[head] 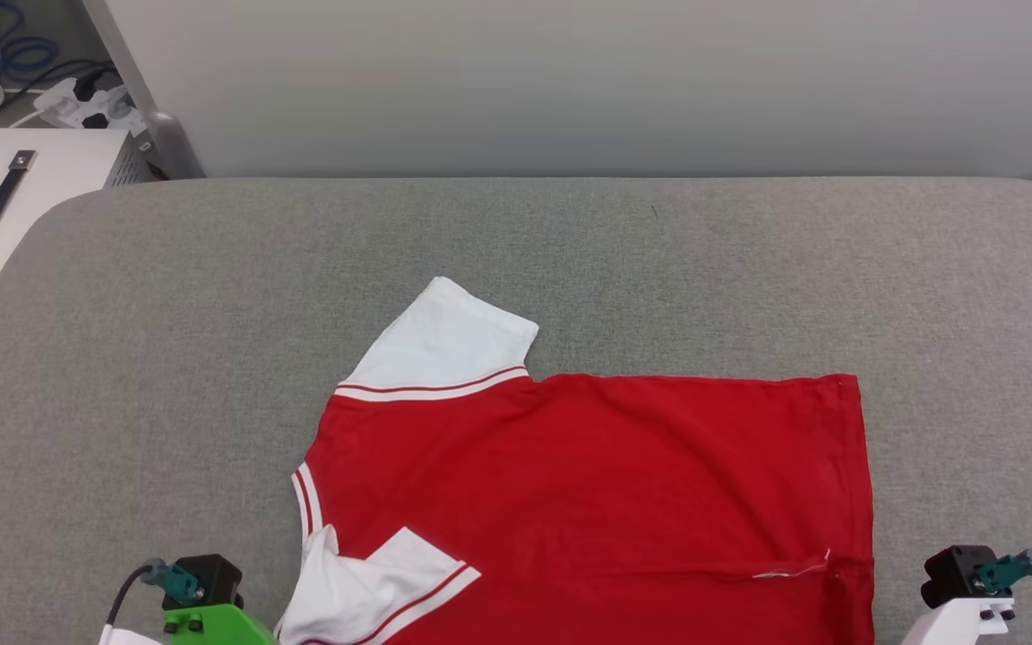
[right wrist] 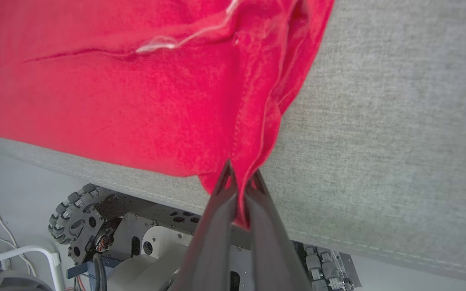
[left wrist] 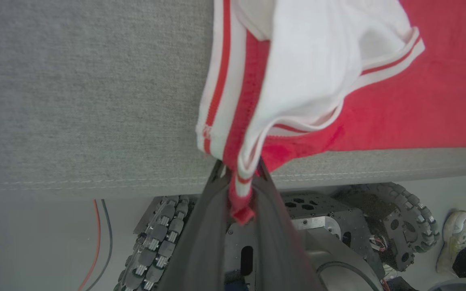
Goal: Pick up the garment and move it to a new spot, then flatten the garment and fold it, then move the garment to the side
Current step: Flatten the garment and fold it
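**Both grippers clamped on the near edge; garment runs away from them across the table**

The left gripper (left wrist: 240,166) is closed tight on a bunch of striped trim and red cloth, pinched between its fingers just off the table's near edge. The right gripper (right wrist: 241,170) is likewise closed on a red corner at the hem end, also just past that edge.

From those two pinch points the garment (head: 588,484) spreads forward, away from the robot, lying on the grey table (head: 570,242). Its long axis runs side to side in the head view, parallel to the near edge, with neck and sleeves toward the robot's left and hem toward the right. Each arm is therefore nearest its own end, and the held edge is one long side. The far sleeve (head: 449,336) sticks out flat beyond the far side. The near sleeve (head: 373,587) lies folded in over the red body, close to the left gripper.

The body looks mostly flat, but the near side is rumpled. The next move is likely for both grippers to open and let go of the held edge. The left end, with its doubled sleeve, looks likelier to bunch.
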### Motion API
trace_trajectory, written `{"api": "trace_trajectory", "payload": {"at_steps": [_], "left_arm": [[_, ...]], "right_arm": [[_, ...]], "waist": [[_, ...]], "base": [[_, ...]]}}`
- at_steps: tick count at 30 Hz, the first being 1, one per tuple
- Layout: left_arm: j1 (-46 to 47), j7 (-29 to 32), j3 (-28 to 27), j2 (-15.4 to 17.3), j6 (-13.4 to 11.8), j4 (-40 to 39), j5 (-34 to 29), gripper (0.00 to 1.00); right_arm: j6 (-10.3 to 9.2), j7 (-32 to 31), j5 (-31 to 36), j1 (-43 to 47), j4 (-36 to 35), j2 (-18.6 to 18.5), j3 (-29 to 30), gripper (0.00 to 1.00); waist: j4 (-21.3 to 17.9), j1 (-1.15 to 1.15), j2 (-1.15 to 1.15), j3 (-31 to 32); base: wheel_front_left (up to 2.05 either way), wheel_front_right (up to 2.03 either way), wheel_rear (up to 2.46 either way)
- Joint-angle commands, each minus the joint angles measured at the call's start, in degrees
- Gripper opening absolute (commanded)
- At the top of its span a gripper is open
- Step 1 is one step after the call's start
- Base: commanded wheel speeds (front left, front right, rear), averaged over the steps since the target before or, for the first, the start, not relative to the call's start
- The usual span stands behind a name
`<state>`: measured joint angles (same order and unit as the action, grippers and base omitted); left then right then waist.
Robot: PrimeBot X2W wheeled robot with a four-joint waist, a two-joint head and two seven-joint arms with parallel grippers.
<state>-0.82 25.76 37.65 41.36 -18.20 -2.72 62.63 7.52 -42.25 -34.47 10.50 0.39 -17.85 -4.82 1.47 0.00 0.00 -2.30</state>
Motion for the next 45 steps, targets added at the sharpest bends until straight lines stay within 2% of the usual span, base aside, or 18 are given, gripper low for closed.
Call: {"api": "trace_trajectory", "payload": {"at_steps": [1, 2, 3, 11, 16, 21, 27, 31, 34, 38, 45], "left_arm": [[1.5, -0.8, -0.3, -0.9, 0.5, 0.8, 0.2, 0.24], [1.9, -1.0, -0.3, -1.2, 0.9, 1.5, 0.2, 0.86], [2.2, -1.3, -0.4, -1.4, 1.1, 2.0, 0.0, 1.0], [4.4, -5.3, -2.3, -1.3, 1.3, 2.5, -2.0, 1.0], [5.3, -9.1, -3.8, -0.5, -0.4, 0.5, -4.7, 1.0], [8.2, -15.3, -5.5, -0.9, -2.5, -1.9, -9.5, 1.0], [12.9, -21.9, -6.7, -2.6, -4.5, -3.6, -15.2, 1.0], [17.4, -24.8, -7.1, -4.2, -4.3, -3.0, -17.7, 1.0], [21.4, -25.4, -6.9, -5.7, -3.1, -0.8, -18.2, 1.0], [27.9, -24.0, -6.1, -7.7, 0.2, 3.5, -17.7, 1.0], [39.0, -16.0, -4.2, -8.6, 8.1, 14.7, -14.9, 1.0]], "right_arm": [[-0.03, 0.9, -0.2, 0.2, 0.3, 0.7, 0.3, 0.85], [-0.03, 1.2, -0.3, 0.3, 0.4, 0.8, 0.3, 1.0], [-0.03, 1.8, -0.1, 0.2, 0.3, 0.7, 0.3, 1.0], [-0.03, 13.3, 4.8, -1.3, -1.9, 2.2, 2.7, 1.0], [-0.03, 21.3, 10.0, -3.7, -4.0, 5.4, 5.2, 1.0], [-0.03, 29.2, 15.6, -6.3, -6.9, 9.0, 8.4, 1.0], [-0.03, 33.7, 18.7, -9.7, -9.9, 10.2, 9.8, 1.0], [-0.03, 34.8, 19.7, -12.5, -11.9, 10.0, 9.8, 1.0], [-0.03, 35.4, 19.8, -14.4, -12.6, 9.9, 9.6, 1.0], [-0.03, 36.0, 20.0, -16.7, -12.5, 9.6, 9.4, 1.0], [-0.03, 37.5, 19.7, -19.7, -10.9, 9.4, 8.2, 1.0]], "waist": [[0.0, 0.0, 0.0, -0.3], [0.1, 0.0, 0.0, -0.3], [0.1, 0.0, 0.0, -0.3], [0.0, 0.0, 0.0, 0.7], [-0.7, 0.0, 0.0, 0.9], [-1.1, 0.0, 0.0, -0.6], [-2.1, 0.0, 0.0, -4.8], [-3.0, 0.0, 0.0, -9.1], [-3.8, 0.0, 0.0, -12.1], [-5.1, 0.0, 0.0, -15.4], [-8.2, 0.0, 0.0, -19.4]], "base": [[0.0, 0.0, 0.0], [0.0, 0.0, 0.0], [0.0, 0.0, 0.0], [0.0, 0.0, 0.0], [0.0, 0.0, 0.0], [0.0, 0.0, 0.0], [0.0, 0.0, 0.0], [0.0, 0.0, 0.0], [0.0, 0.0, 0.0], [0.0, 0.0, 0.0], [0.0, 0.0, 0.0]]}}
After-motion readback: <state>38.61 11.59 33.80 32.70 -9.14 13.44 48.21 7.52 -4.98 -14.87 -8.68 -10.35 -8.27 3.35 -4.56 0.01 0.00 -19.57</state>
